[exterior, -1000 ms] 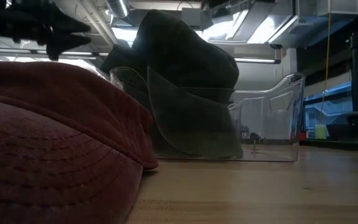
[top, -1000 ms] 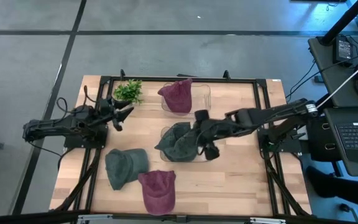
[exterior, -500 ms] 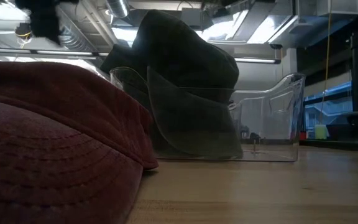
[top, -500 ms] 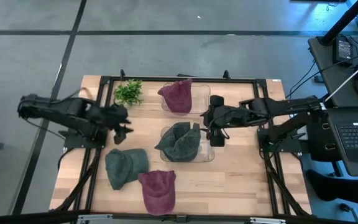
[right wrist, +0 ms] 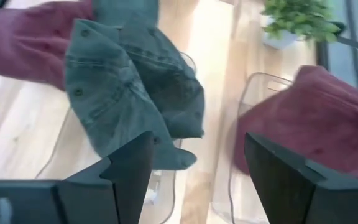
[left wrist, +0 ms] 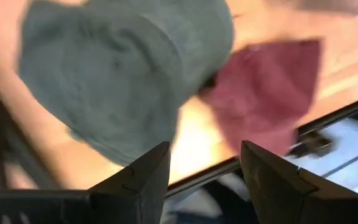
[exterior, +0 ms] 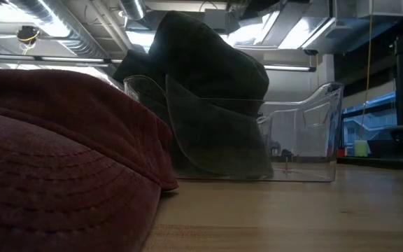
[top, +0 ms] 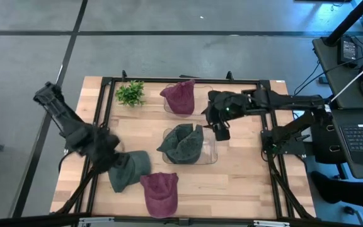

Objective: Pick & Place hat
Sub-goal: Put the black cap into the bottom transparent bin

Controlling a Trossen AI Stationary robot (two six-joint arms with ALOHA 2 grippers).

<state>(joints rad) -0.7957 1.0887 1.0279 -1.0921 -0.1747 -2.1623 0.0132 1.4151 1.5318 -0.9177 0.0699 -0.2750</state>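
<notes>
A green hat (top: pixel 130 169) and a red hat (top: pixel 159 193) lie flat on the table near its near edge. A second green hat (top: pixel 183 144) sits crumpled in a clear bin (top: pixel 210 155), and a second red hat (top: pixel 180 98) fills the far clear bin. My left gripper (top: pixel 113 157) hovers open over the loose green hat (left wrist: pixel 123 81), with the loose red hat (left wrist: pixel 266 106) beside it. My right gripper (top: pixel 220 128) is open, just right of the binned green hat (right wrist: pixel 135 87), touching nothing. In the low view the loose red hat (exterior: pixel 54 161) fills the foreground before the binned green hat (exterior: pixel 208 105).
A small green plant (top: pixel 130 93) stands at the table's far left. A dark frame rail (top: pixel 181 80) runs around the table top. Bare wood (top: pixel 244 176) lies to the right of the bins and near the right edge.
My left gripper has swung from beside the plant toward the near edge and now hangs over the loose green hat. My right gripper has drawn back from the binned green hat toward the far right. That hat stays in its bin.
</notes>
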